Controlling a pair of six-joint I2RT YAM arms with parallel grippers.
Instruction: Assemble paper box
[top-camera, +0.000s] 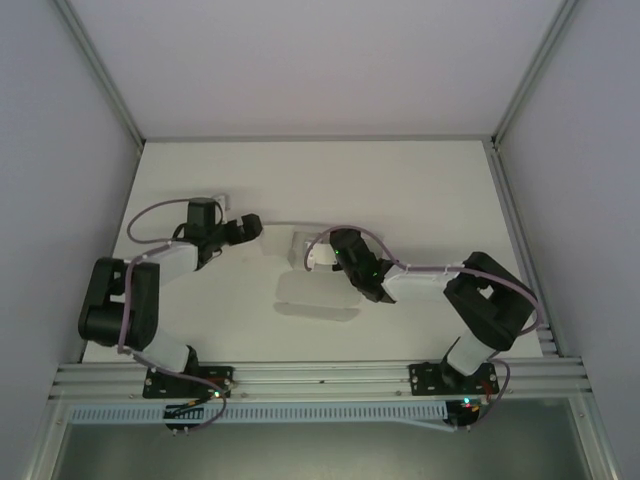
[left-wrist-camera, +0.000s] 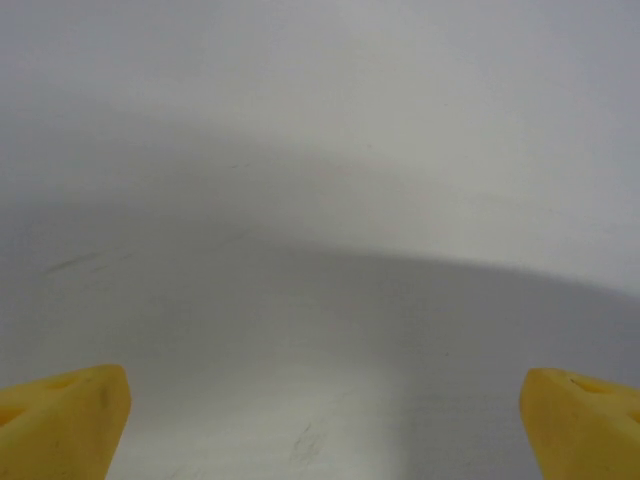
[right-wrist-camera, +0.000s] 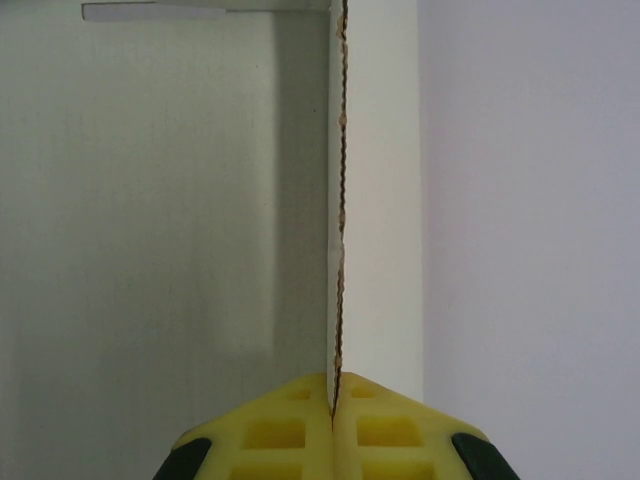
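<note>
On the left side of the table (top-camera: 420, 190), the left arm is folded back on itself. Its left claw (top-camera: 244, 226) points right, toward the middle. In the left wrist view, the left claw (left-wrist-camera: 325, 425) stands wide open. One yellow finger (left-wrist-camera: 62, 420) sits in the bottom left corner and the other in the bottom right. Between them is only bare, shadowed table (left-wrist-camera: 320, 200), and they hold nothing.

The paper box (top-camera: 315, 297) is at the middle of the table, between the two claws, with its left flap close to the tip of the left one. A pale flat panel of it lies on the surface. Just behind that, a smaller white part rises at the tip of the right claw (top-camera: 320, 258).

In the right wrist view, the right claw (right-wrist-camera: 334, 400) is closed tight. Its two yellow pads (right-wrist-camera: 275, 432) are pressed together on the thin edge of a white card wall of the paper box (right-wrist-camera: 378, 200). That wall runs straight up the view, and its raw edge shows as a dark ragged line. To the left of the wall is a wider, shaded panel of the box, with a narrow flap across the top. To the right of it is plain pale surface.

Farther right in the overhead view, the right arm bends back to its base at the near rail (top-camera: 320, 380).
</note>
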